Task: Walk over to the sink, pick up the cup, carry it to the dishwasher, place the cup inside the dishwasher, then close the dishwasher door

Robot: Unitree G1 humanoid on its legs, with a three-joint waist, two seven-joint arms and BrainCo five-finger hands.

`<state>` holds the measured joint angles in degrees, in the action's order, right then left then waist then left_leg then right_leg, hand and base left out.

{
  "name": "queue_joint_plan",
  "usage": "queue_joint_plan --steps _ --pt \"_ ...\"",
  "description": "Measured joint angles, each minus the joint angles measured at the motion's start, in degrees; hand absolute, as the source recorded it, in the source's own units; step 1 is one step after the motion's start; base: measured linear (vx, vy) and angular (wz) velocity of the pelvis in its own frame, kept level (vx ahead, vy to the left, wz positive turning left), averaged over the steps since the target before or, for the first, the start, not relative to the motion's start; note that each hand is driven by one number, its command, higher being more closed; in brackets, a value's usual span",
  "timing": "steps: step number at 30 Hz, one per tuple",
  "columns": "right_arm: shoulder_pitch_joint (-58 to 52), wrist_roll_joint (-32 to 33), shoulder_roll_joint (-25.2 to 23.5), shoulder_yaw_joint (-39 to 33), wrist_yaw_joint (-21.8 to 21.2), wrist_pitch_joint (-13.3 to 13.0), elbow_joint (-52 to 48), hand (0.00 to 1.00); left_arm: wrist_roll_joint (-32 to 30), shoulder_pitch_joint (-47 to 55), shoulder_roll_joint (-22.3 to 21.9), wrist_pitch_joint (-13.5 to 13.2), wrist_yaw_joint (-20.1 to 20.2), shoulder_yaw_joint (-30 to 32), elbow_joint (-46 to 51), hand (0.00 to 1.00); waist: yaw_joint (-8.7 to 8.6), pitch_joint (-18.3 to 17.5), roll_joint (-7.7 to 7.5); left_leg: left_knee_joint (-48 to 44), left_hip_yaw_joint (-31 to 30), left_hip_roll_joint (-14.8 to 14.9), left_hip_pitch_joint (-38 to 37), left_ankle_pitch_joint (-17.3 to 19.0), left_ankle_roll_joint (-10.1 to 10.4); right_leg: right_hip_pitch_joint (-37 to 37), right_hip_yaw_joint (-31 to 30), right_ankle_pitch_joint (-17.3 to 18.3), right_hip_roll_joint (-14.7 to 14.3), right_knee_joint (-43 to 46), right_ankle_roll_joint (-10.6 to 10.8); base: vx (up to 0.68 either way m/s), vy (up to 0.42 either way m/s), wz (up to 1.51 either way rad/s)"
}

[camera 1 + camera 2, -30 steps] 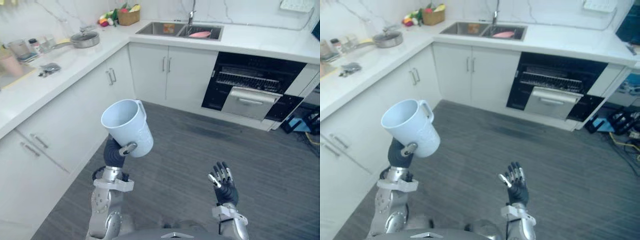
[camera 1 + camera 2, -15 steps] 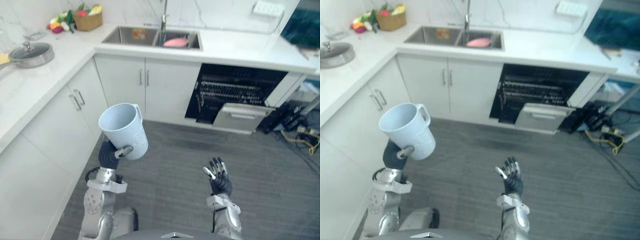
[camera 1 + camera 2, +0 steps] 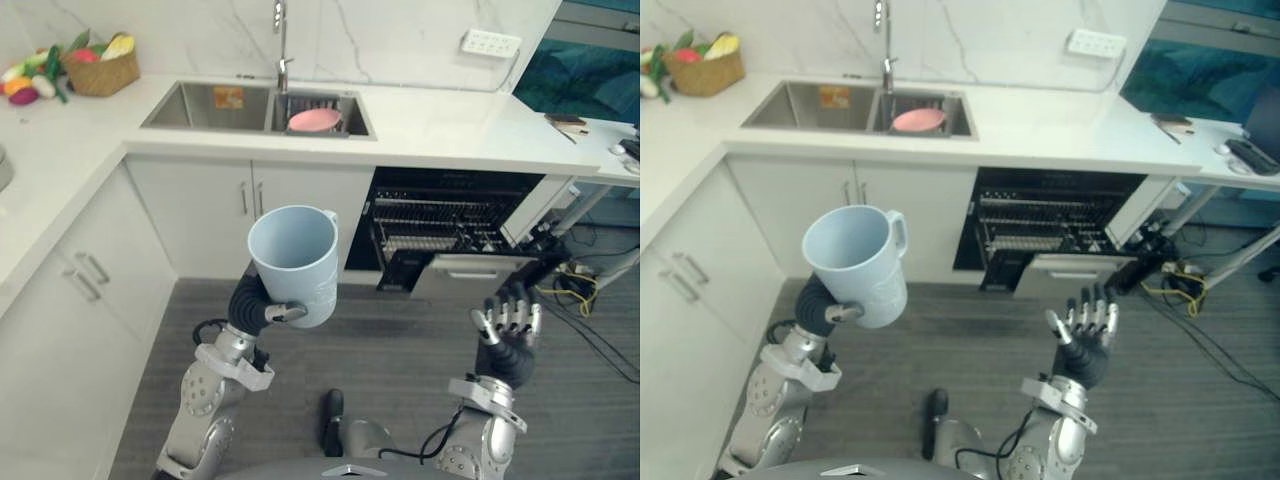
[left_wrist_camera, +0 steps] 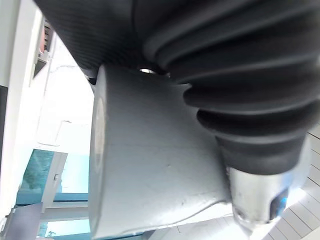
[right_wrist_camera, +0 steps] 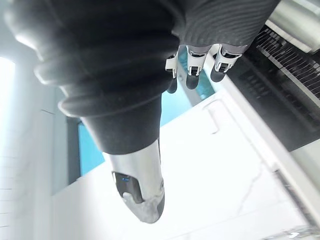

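Gripping the cup [image 3: 293,262] low on its side, the left hand [image 3: 254,305] holds it mouth-up below the counter edge [image 3: 250,158], probably ready for the open dishwasher [image 3: 450,212]. The right hand [image 3: 505,338] is empty, fingers straight, likely spare for the door [image 3: 470,274].

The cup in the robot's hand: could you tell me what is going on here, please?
The robot's left hand holds a pale blue cup upright over the kitchen floor. Its right hand is open and empty. The dishwasher ahead stands open, racks showing; the cup is not yet inside.
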<state>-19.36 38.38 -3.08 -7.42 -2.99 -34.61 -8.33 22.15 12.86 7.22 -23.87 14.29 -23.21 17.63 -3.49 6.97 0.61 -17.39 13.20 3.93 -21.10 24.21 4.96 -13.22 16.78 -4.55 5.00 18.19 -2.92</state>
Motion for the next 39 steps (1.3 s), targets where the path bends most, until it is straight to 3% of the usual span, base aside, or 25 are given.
queue_joint_plan --steps 1,3,4,5,6,7,8,9,12,13,15,17,18,19,20,23,25,28,31,32,33,35,39 --pt "0.6 0.0 0.2 0.4 0.7 0.0 -0.5 0.00 -0.4 0.3 -0.8 0.0 -0.3 -1.9 -0.4 1.00 -0.16 -0.9 1.45 -2.7 1.2 2.5 0.3 -0.4 0.8 -0.7 0.2 4.1 -1.5 3.5 0.1 0.43 -0.181 -0.20" --pt "1.0 -1.0 0.1 1.1 2.3 0.6 -3.3 0.00 -1.5 -0.4 -1.9 0.1 -0.3 -4.2 -0.4 1.00 -1.01 -1.0 3.46 -9.5 0.8 5.0 2.7 -2.2 2.1 -1.1 1.0 8.6 -2.8 6.9 0.1 0.57 -0.267 -0.08" --pt "1.9 -2.0 0.2 1.0 3.7 2.0 -4.6 0.00 -1.9 -0.1 -2.8 0.1 -0.3 -5.1 -0.4 1.00 -1.58 -1.0 4.35 -17.7 0.6 7.1 5.9 -6.0 1.9 0.1 0.8 11.0 -4.5 7.3 -0.3 0.48 -0.246 -0.13" --pt "2.1 -2.4 0.2 1.0 4.2 2.4 -5.1 0.00 -2.1 -0.1 -3.1 0.1 -0.3 -5.3 -0.5 1.00 -1.56 -0.8 4.56 -23.2 -0.2 8.1 8.1 -9.8 0.8 1.2 0.2 11.9 -5.4 6.9 -0.5 0.45 -0.233 -0.41" --pt "1.6 -2.7 0.3 1.4 4.9 2.9 -6.8 0.00 -2.2 0.5 -3.7 0.1 -0.4 -5.5 -0.5 1.00 -1.08 -0.3 4.46 -34.9 -3.1 9.8 14.0 -22.7 -1.0 4.4 -1.3 13.1 -7.6 4.5 -1.4 0.44 -0.173 -0.63" --pt "1.7 -2.8 0.3 1.5 4.9 2.8 -7.7 0.00 -2.2 1.4 -3.9 0.1 -0.6 -5.8 -0.8 1.00 -0.69 0.0 5.31 -43.8 -6.3 10.8 19.6 -21.8 0.8 8.6 -2.6 13.2 -9.5 0.9 -1.5 0.45 -0.136 -0.69" --pt "1.7 -2.8 0.4 1.4 4.9 2.6 -7.8 0.00 -2.3 1.6 -3.9 0.1 -0.6 -6.1 -1.1 1.00 -0.46 0.0 5.30 -46.0 -7.1 10.9 21.9 -19.6 0.7 10.5 -3.3 13.1 -10.1 -0.6 -1.7 0.58 -0.107 -0.87" --pt "1.7 -2.8 0.9 1.3 4.9 2.5 -7.6 0.00 -2.9 1.8 -3.5 0.0 -0.8 -6.1 -2.9 1.00 0.30 0.1 4.57 -45.4 -6.9 10.1 25.5 -14.1 0.0 15.2 -5.6 12.9 -10.3 -3.8 -2.8 0.50 -0.104 -0.71" --pt "2.2 -2.8 1.6 1.3 4.8 2.5 -7.0 0.00 -3.5 2.8 -3.7 0.0 -1.7 -6.1 -5.2 1.00 1.14 0.2 4.39 -33.7 -6.9 8.0 29.1 -8.9 -0.4 20.5 -10.5 13.2 -10.2 -7.6 -3.2 0.52 -0.047 -1.00" --pt "2.7 -2.7 2.2 1.4 4.8 2.6 -6.6 0.00 -3.8 3.1 -3.7 0.0 -1.9 -6.2 -5.4 1.00 1.68 0.4 4.11 -23.1 -7.7 6.0 30.5 -8.6 -0.2 22.4 -14.0 13.5 -9.7 -8.9 -3.2 0.48 0.075 -1.11" --pt "2.8 -2.7 2.0 1.8 4.8 2.8 -6.5 0.00 -3.9 3.2 -3.6 -0.1 -2.5 -6.2 -5.4 1.00 1.60 0.9 3.25 -12.6 -10.8 2.7 30.8 -10.1 0.0 23.9 -16.6 14.1 -8.3 -9.2 -2.9 0.40 0.117 -0.90" --pt "2.7 -2.7 2.1 2.8 4.8 3.9 -6.6 0.00 -4.6 3.2 -3.6 -0.4 -3.6 -6.4 -5.0 1.00 1.82 1.2 2.92 0.5 -15.2 -0.6 30.6 -17.8 -0.3 26.1 -19.2 16.0 -6.8 -9.2 -0.3 0.42 0.204 -0.86" --pt "2.6 -2.7 2.1 3.2 4.8 4.0 -6.6 0.00 -4.9 3.2 -3.5 -0.4 -3.9 -6.8 -4.6 1.00 2.14 1.1 3.06 2.4 -15.8 -0.6 30.5 -20.5 -0.6 26.6 -19.5 17.1 -6.7 -9.2 1.4 0.36 0.213 -1.06" --pt "2.2 -2.8 2.2 4.2 4.8 3.9 -6.9 0.00 -5.1 3.1 -3.4 -0.5 -4.0 -7.5 -4.2 1.00 2.74 1.0 3.81 2.4 -16.7 -0.1 30.7 -26.8 -0.7 27.9 -20.5 19.7 -7.3 -8.8 2.7 0.42 0.281 -0.94" --pt "0.6 -2.8 1.0 5.2 5.0 5.0 -6.6 0.00 -5.5 2.7 -1.5 0.0 -4.3 -7.9 -4.7 1.00 2.68 0.2 1.86 0.0 -15.5 -0.9 29.8 -24.1 -1.5 28.1 -21.6 20.8 -5.1 -7.1 3.6 0.34 0.230 -0.87" --pt "1.1 -2.9 0.4 7.2 4.6 6.9 -7.7 0.00 -5.6 1.0 -0.8 0.8 -5.4 -8.8 -4.0 1.00 2.98 -0.4 -2.09 -1.6 -10.4 -2.0 30.0 -20.8 -3.8 25.8 -24.6 21.3 -2.2 -4.6 5.0 0.28 0.220 -0.69" --pt "1.7 -2.9 0.3 6.8 4.0 8.0 -9.0 0.00 -5.5 -0.6 -0.5 1.8 -6.2 -8.8 -4.0 1.00 2.77 -0.5 -2.77 -2.1 -8.5 -2.6 29.5 -19.4 -4.8 25.1 -24.4 20.4 -1.0 -4.4 6.5 0.13 0.210 -0.53" --pt "1.9 -3.2 0.4 5.9 2.1 9.9 -8.9 0.00 -5.5 -2.1 -0.2 2.4 -8.5 -8.4 -4.1 1.00 2.38 -0.4 -2.70 -0.8 -5.9 -3.1 26.5 -18.4 -6.1 24.4 -23.1 18.7 0.2 -1.8 6.5 0.06 0.168 -0.47" --pt "4.7 -5.0 1.5 5.0 -0.2 13.1 -8.4 0.00 -6.8 -3.7 -0.7 2.3 -14.0 -5.1 -4.0 1.00 3.08 -0.6 -2.10 1.7 -0.3 -2.3 25.2 -17.7 -6.7 19.1 -16.5 15.9 2.2 1.1 7.1 -0.01 0.173 -0.96" --pt "5.9 -5.0 1.8 5.1 -0.9 13.7 -8.2 0.00 -7.6 -4.0 -0.7 2.3 -15.3 -3.9 -3.9 1.00 3.26 -0.6 -2.02 2.5 1.1 -2.0 25.2 -17.6 -7.0 18.1 -14.9 15.3 2.7 0.8 6.8 -0.08 0.152 -1.26" --pt "9.4 -5.0 2.1 5.6 -2.6 14.3 -6.5 0.00 -9.2 -4.7 -0.7 2.3 -18.0 -0.4 -3.5 1.00 3.58 -0.7 -1.60 4.4 4.9 -0.9 25.0 -17.9 -7.1 17.1 -10.7 13.8 3.8 -2.2 4.7 -0.09 0.130 -1.30" --pt "13.1 -5.0 2.4 7.3 -4.8 15.2 -4.0 0.00 -11.5 -6.1 -0.6 2.4 -22.4 3.8 -2.7 1.00 4.08 -0.7 -1.49 5.9 9.4 0.0 25.0 -18.3 -7.5 15.8 -5.2 14.0 5.9 -3.6 2.8 -0.09 0.096 -1.32" --pt "13.6 -6.3 3.7 10.7 -7.2 16.9 -4.3 0.00 -15.8 -9.6 -0.6 2.8 -28.4 5.1 -2.6 1.00 4.39 -0.8 -0.45 6.5 8.6 0.9 26.6 -18.6 -6.9 15.5 -3.4 9.4 8.0 -6.3 3.5 -0.02 0.052 -0.47"
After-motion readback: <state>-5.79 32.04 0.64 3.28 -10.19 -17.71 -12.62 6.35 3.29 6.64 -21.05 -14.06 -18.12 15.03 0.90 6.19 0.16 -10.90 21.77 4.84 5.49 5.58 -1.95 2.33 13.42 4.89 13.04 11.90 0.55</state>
